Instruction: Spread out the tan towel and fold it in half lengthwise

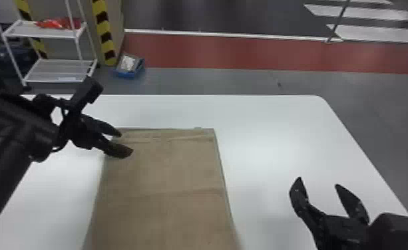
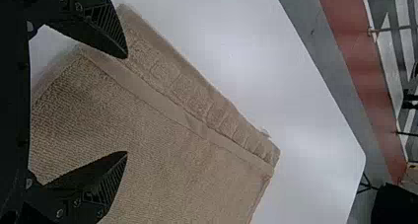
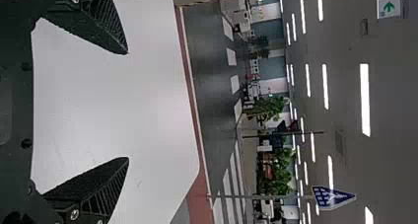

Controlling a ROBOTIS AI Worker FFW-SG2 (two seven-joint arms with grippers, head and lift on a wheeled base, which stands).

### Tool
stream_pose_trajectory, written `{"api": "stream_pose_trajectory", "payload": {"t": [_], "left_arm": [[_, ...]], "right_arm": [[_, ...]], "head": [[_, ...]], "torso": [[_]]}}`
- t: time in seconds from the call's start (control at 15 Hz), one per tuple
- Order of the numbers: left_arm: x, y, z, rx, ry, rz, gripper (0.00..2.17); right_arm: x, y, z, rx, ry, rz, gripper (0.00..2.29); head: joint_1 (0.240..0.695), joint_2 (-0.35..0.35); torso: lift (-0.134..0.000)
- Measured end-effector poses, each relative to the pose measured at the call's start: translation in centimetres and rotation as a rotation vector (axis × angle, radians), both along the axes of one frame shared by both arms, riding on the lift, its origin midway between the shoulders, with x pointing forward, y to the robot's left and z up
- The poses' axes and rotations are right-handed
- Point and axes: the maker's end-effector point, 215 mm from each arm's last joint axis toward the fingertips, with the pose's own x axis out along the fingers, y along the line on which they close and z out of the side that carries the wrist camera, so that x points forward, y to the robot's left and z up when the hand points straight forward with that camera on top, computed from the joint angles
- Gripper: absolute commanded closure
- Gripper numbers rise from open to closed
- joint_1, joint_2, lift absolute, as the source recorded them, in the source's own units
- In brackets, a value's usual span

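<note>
The tan towel [image 1: 166, 173] lies flat as a long rectangle on the white table, its far end near the table's back and its near part running off the bottom of the head view. My left gripper [image 1: 127, 143] is open at the towel's far left corner, fingers over the cloth. In the left wrist view the open left gripper [image 2: 127, 105] has the towel [image 2: 162, 150] beneath it, with a banded hem along its edge. My right gripper [image 1: 317, 181] stands open over the table right of the towel, apart from it; in the right wrist view the right gripper [image 3: 128, 105] has nothing between its fingers.
The white table [image 1: 273, 133] has bare surface on both sides of the towel and behind it. Beyond its back edge stand a white shelf rack [image 1: 60, 69] at left and a blue box [image 1: 129, 66] on the floor.
</note>
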Motion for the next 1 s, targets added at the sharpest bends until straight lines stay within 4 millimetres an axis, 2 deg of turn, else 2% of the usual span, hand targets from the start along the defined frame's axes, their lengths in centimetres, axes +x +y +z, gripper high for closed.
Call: {"api": "stream_pose_trajectory", "payload": {"t": [0.33, 1.0], "left_arm": [[-0.1, -0.3, -0.5, 0.035, 0.0, -0.022, 0.21], [0.3, 1.0, -1.1, 0.064, -0.001, 0.002, 0.27]], "right_arm": [[-0.1, -0.2, 0.0, 0.0, 0.001, -0.004, 0.11], [-0.1, -0.2, -0.1, -0.003, 0.002, -0.005, 0.11]], "head": [[0.695, -0.115], [0.695, -0.101]], "torso": [[-0.123], [-0.123]]}}
